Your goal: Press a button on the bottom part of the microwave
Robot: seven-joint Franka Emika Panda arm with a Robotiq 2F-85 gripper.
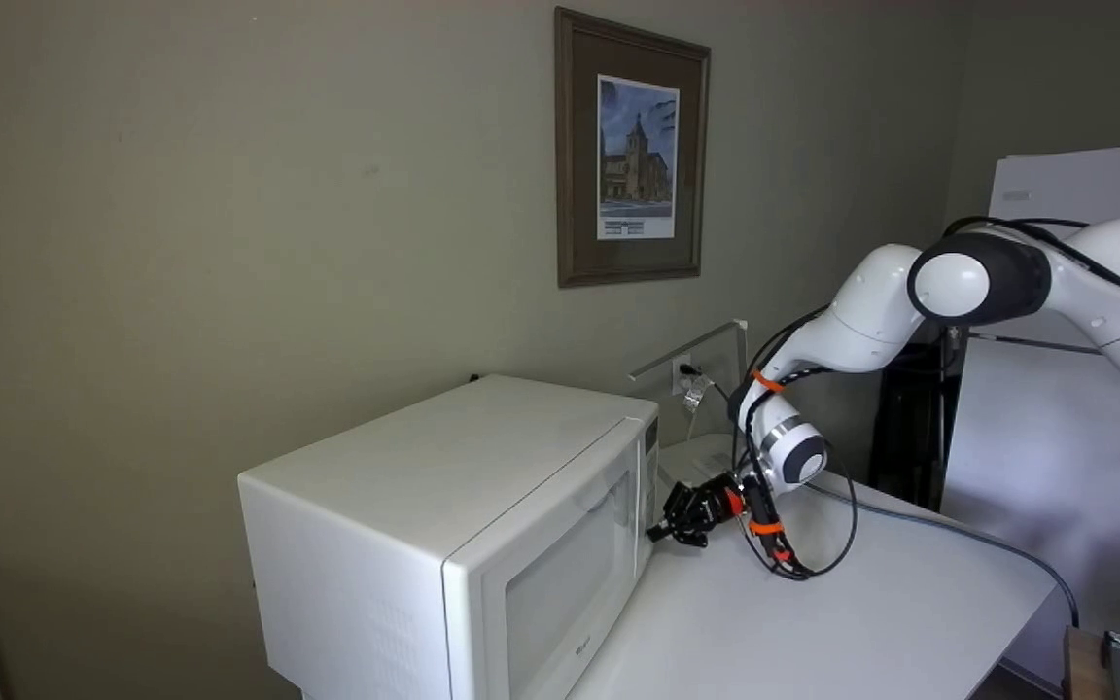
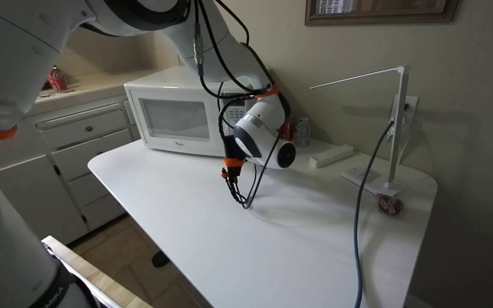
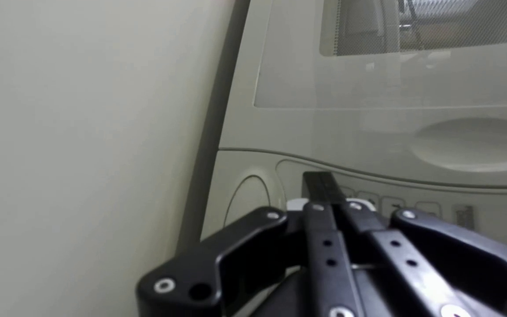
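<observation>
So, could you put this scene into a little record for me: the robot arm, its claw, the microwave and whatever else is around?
Machine: white robot arm, bent over a white table
Appliance: microwave, standing on the table, door closed
Grip: claw, shut, in front of the microwave's buttons; touching or not, I cannot tell
Also on the table: lamp, long white box, silvery can
In the background: red can on a counter
Decoration: framed picture on the wall
</observation>
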